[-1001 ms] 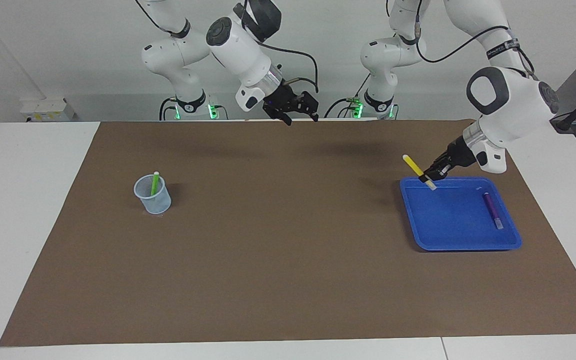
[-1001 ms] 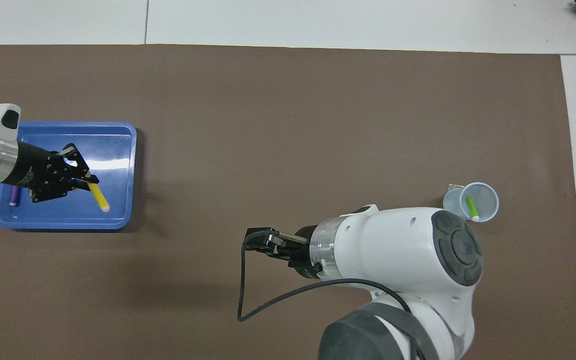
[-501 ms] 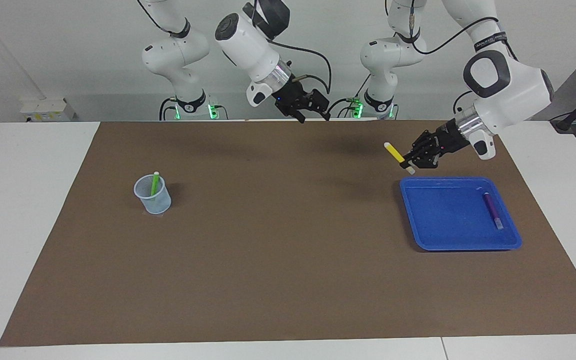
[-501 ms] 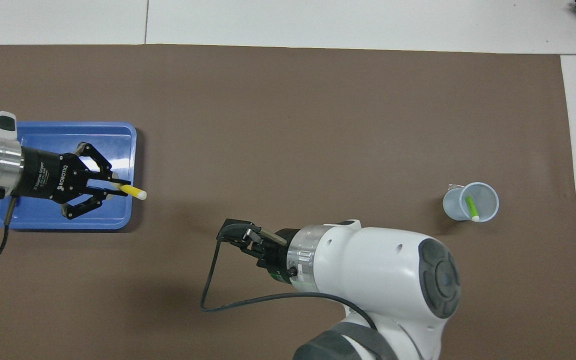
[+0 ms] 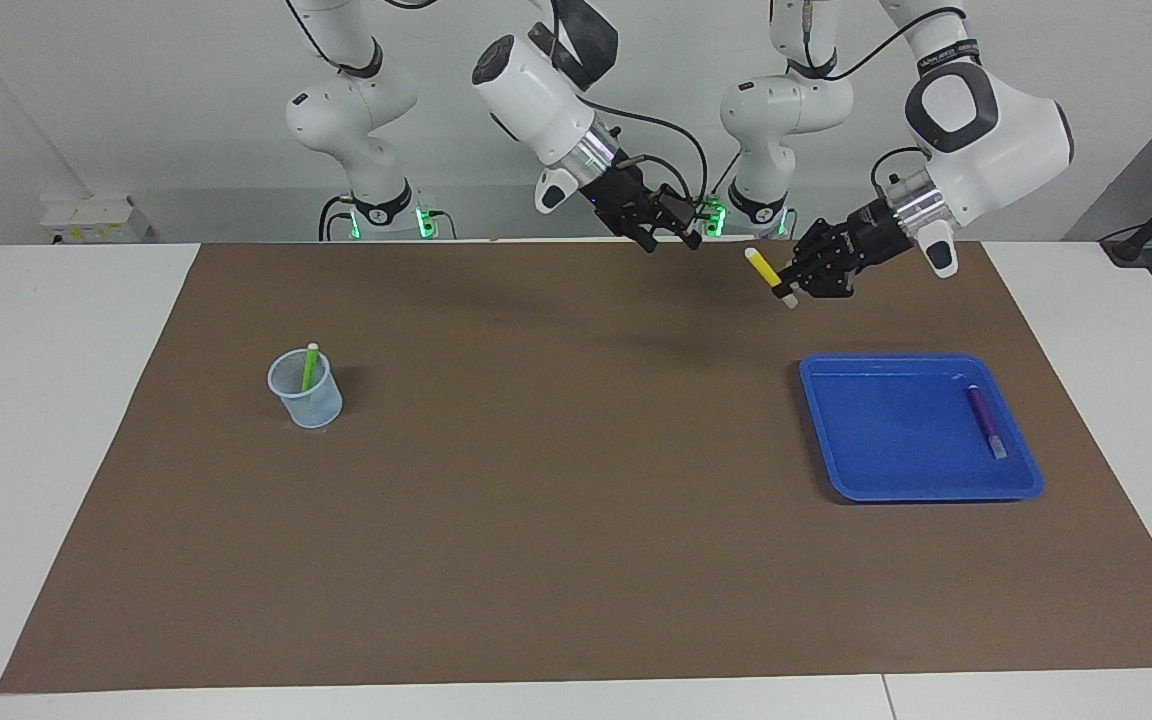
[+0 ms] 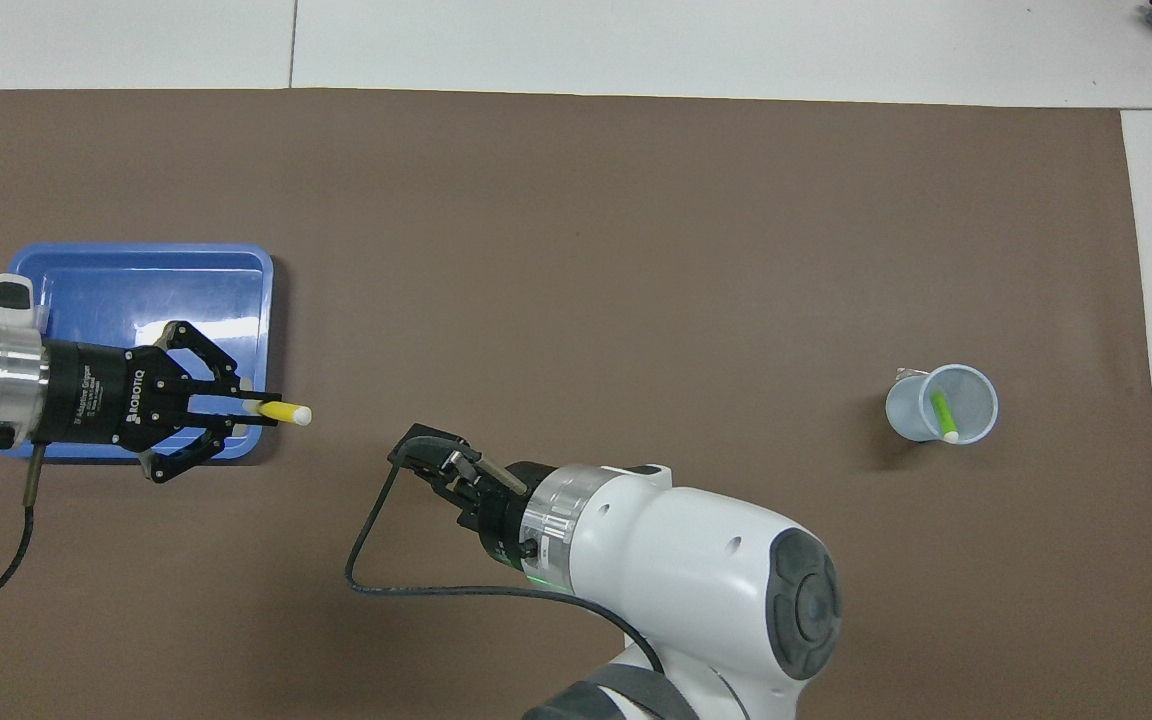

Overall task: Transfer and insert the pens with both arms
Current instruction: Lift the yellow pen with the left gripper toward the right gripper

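My left gripper (image 5: 789, 288) (image 6: 258, 410) is shut on the yellow pen (image 5: 762, 270) (image 6: 286, 412), held in the air over the tray's corner nearest the table's middle. The pen's free end points toward my right gripper (image 5: 669, 235) (image 6: 433, 463). That gripper hangs open and empty over the brown mat, a short gap from the pen. The purple pen (image 5: 985, 420) lies in the blue tray (image 5: 886, 440) (image 6: 186, 285); the left arm hides it in the overhead view. The green pen (image 5: 310, 366) (image 6: 942, 416) stands in a translucent cup (image 5: 308, 400) (image 6: 978, 398).
The brown mat (image 5: 556, 480) (image 6: 636, 250) covers most of the white table. The cup stands toward the right arm's end, the tray toward the left arm's end. The right arm's black cable (image 6: 376, 560) loops below its wrist.
My left gripper has lifted the yellow pen off the tray and carried it up toward the table's middle. My right gripper has swung toward it, still open.
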{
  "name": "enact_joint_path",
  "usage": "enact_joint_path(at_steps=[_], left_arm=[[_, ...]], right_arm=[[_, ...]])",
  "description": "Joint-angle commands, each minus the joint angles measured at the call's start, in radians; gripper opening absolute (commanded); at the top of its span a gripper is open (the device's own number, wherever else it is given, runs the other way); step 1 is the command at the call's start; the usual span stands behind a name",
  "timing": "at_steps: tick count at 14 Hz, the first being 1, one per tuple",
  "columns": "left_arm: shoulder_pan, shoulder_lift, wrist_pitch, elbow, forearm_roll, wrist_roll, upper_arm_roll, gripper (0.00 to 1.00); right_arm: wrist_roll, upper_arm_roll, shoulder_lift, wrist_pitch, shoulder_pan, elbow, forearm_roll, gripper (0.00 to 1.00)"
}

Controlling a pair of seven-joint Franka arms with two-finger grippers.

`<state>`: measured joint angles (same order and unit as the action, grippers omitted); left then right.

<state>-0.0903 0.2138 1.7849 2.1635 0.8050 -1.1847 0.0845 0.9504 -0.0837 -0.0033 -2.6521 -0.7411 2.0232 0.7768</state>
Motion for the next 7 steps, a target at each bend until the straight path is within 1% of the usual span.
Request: enact_joint_path(at_steps=[1,3,6,7], left_arm=[[0.052,0.045,0.039,0.042,0.02,-0.093,-0.009,0.0],[0.104,0.059,0.083,0.061,0.02,-0.122,-0.009,0.0],[0.129,0.078,0.097,0.084,0.02,-0.16,-0.008,0.0],[0.13,0.084,0.097,0.085,0.02,-0.18,-0.008,0.0]], right_arm=[[0.013,-0.02,0.043,-0.019,-0.004,-0.084,0.032,1.0],[0.015,-0.04,0.058,-0.051,-0.004,-0.109,0.032,1.0],[0.018,-0.074,0.104,-0.118,-0.011,-0.13,0.03,1.0],[0.008,-0.074,0.114,-0.13,-0.012,-0.13,0.03,0.99]])
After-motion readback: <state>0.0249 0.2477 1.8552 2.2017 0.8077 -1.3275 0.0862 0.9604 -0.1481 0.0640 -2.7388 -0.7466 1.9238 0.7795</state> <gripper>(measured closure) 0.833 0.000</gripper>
